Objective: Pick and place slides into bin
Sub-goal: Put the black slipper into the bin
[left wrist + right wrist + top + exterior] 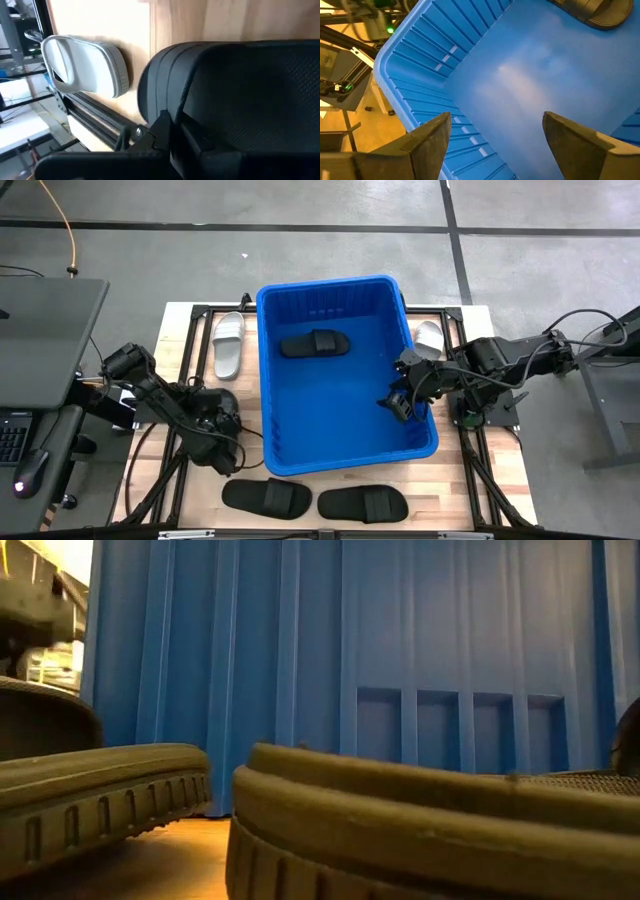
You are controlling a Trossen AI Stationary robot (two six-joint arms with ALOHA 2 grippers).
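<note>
Our left gripper (222, 423) is clenched on a matte black ribbed-strap slide sandal (235, 95) at the bright blue plastic bin's (345, 462) nine o'clock; light, rubbery, bendy, best pinched at its edge. Our right gripper (403, 402) hangs spread, empty, over the bin

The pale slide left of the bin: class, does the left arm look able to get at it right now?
Probably not right now. The left pincer is shut on a black slide, so it is occupied. The pale slide lies uncovered beside the bin, so the way there looks free.
</note>
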